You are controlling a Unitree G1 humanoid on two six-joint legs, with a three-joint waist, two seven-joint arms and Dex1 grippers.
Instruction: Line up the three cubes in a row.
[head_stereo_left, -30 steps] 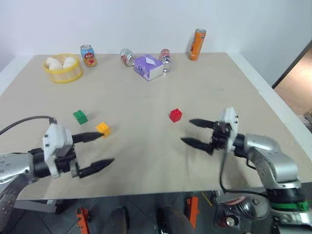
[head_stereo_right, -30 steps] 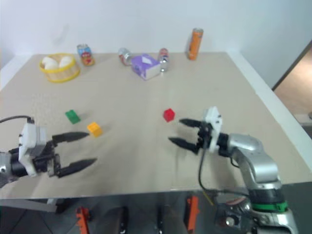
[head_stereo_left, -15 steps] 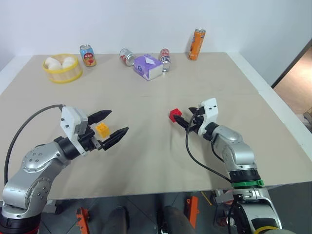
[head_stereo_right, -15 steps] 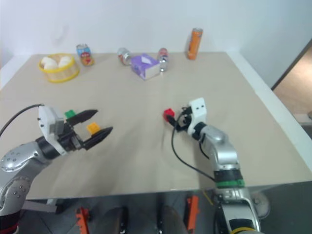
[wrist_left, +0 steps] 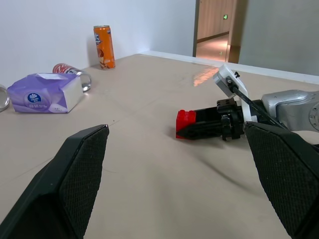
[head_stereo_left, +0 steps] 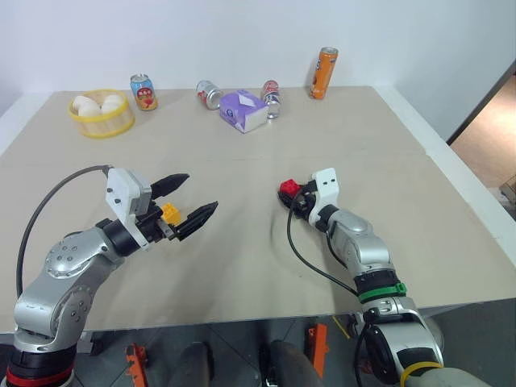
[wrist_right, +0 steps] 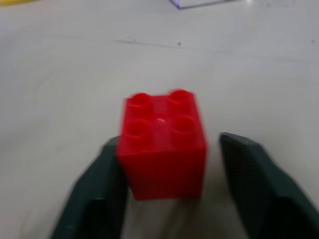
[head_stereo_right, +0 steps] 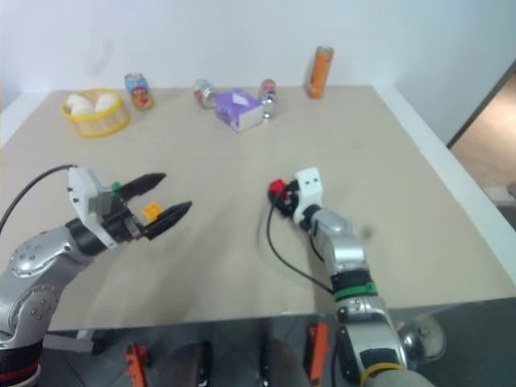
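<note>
The red cube (head_stereo_left: 286, 189) sits mid-table, studs up. My right gripper (head_stereo_left: 294, 197) is closing on the red cube (wrist_right: 162, 144), its black fingers (wrist_right: 97, 194) drawn in close at both sides. The yellow-orange cube (head_stereo_left: 170, 212) lies on the table to the left. My left gripper (head_stereo_left: 201, 191) hangs wide open just in front of it, and its fingers partly cover the cube. A sliver of the green cube (head_stereo_right: 118, 187) peeks out behind my left wrist. From the left wrist, the right gripper (wrist_left: 199, 123) is seen with the red cube (wrist_left: 185, 123) at its tips.
Along the far edge stand a yellow basket (head_stereo_left: 101, 119) with white round things, several drink cans (head_stereo_left: 145, 91), a purple-and-white box (head_stereo_left: 244, 110) and a tall orange can (head_stereo_left: 326, 72). The table's right edge (head_stereo_left: 476, 201) drops to the floor.
My right gripper reached forward to the red cube and drew its fingers in around it. My left gripper moved up and right to the yellow-orange cube, still wide open.
</note>
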